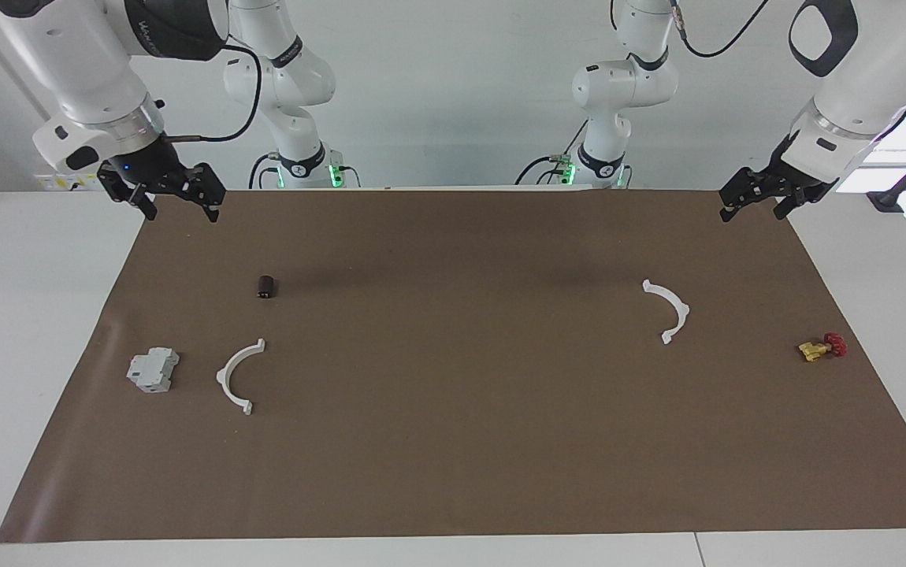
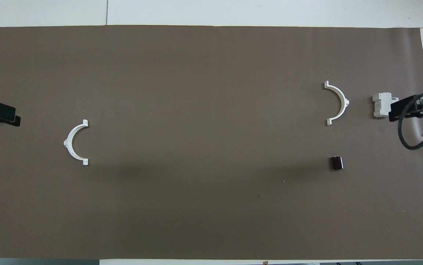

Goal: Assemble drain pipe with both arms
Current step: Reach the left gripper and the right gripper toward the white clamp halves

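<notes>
Matt brown paper mat [image 1: 453, 441] under smooth white plastic half-ring arcs [image 1: 237, 376].

A brown mat [image 1: 453, 441] covers a white table [image 1: 27, 331]; a plain pale wall [image 1: 453, 94] rises at its edge, with daylight at one corner.

Lying flat on a brown paper mat [image 1: 453, 441] over a white table: two thin white plastic half-ring arcs [image 1: 237, 376] [image 1: 669, 310] well apart, grey boxy block [image 1: 153, 369], small dark cylinder [image 1: 265, 287], small yellow-and-red valve [image 1: 822, 347].
</notes>
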